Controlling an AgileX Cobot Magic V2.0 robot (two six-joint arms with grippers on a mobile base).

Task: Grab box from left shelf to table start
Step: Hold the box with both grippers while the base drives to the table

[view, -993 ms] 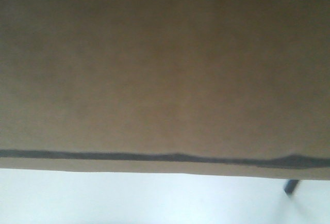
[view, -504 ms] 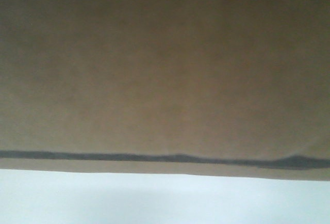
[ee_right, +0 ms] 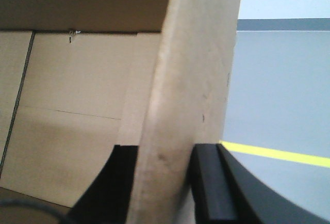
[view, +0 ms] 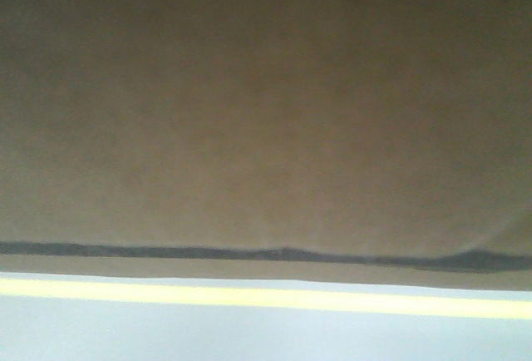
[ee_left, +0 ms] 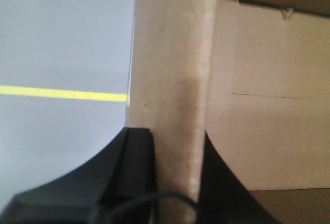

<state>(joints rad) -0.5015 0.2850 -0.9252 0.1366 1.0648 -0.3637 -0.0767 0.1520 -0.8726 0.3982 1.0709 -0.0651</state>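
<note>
Up against front camera: large brown corrugated cardboard box [view: 266, 103] fills nearly whole view, dark line running near its bottom edge. Below that you see strip of pale grey flat surface [view: 249, 336] crossed by yellow stripe [view: 266, 297]. Your left gripper [ee_left: 175, 144]: black fingers [ee_left: 135, 157] clamped tight on box side wall, one inside, one outside. Your right gripper [ee_right: 166, 154]: clamped likewise on opposite wall. Can't tell whether box touches surface.

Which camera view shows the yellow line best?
The front-facing view: the yellow line runs across the whole frame below the cardboard box. Each wrist view shows only a short stretch beside the box wall.
</note>
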